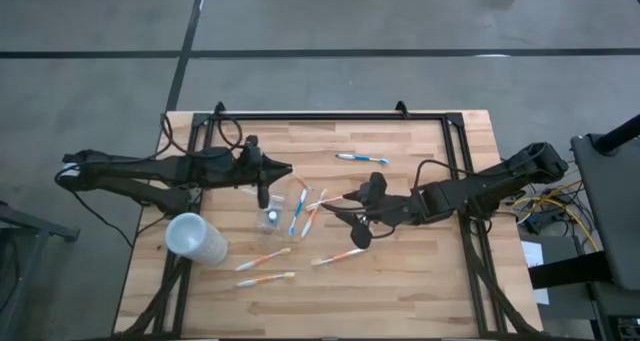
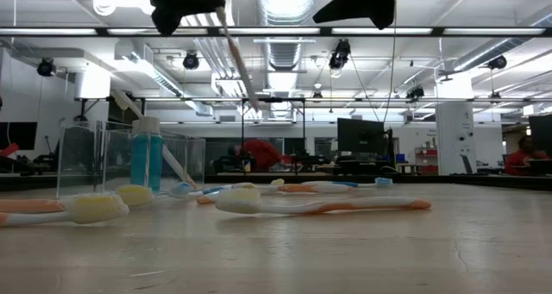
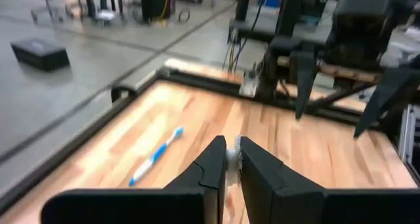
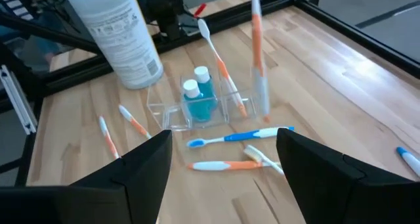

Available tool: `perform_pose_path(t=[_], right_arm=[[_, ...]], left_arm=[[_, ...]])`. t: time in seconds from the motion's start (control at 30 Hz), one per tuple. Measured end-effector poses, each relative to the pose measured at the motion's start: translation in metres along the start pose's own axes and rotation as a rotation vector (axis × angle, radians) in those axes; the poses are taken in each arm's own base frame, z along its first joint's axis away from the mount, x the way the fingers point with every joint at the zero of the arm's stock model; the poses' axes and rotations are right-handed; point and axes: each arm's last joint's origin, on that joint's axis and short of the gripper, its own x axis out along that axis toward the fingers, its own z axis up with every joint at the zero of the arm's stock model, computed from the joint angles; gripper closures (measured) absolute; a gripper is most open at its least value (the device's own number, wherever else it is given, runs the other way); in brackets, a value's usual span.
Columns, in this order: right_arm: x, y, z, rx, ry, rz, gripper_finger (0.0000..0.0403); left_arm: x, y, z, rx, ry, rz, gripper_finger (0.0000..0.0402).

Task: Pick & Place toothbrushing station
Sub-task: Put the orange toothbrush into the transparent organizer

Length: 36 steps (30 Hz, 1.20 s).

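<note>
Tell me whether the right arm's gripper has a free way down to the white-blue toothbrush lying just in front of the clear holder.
Probably yes. The right gripper hangs open above the white-blue toothbrush, nothing between them. A white-orange toothbrush lies close beside it, so a finger might nudge that one.

The holder stands near the table's middle, with two small blue bottles upright in it and one brush leaning in it. A white canister stands to its left. Two brushes lie in front of it, more just to its right, and one well behind, near the far edge.
</note>
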Motion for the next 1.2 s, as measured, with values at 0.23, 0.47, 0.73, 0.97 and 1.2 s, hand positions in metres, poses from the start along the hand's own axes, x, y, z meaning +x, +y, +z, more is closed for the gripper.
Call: perform_pose_path(t=[0.23,0.47,0.73,0.97,1.2], right_arm=[[0.000,-0.001,-0.001,-0.008,0.013,-0.008,0.0141],[0.001,-0.003,-0.001,-0.007,0.016,-0.016,0.0147],[0.002,-0.004,-0.002,-0.007,0.018,-0.020,0.0138],[0.002,-0.004,-0.002,-0.008,0.018,-0.020,0.0138],[0.002,-0.004,-0.002,-0.008,0.018,-0.019,0.0148]], left_arm=[[-0.008,0.004,-0.009,-0.017,0.110,0.029,0.0376],[-0.025,0.008,-0.005,-0.007,0.096,0.049,0.0375],[-0.045,0.016,-0.004,-0.004,0.101,0.136,0.0374],[-0.050,0.019,-0.008,0.010,0.142,0.169,0.0374],[-0.046,0.019,-0.016,0.004,0.216,0.188,0.0374]])
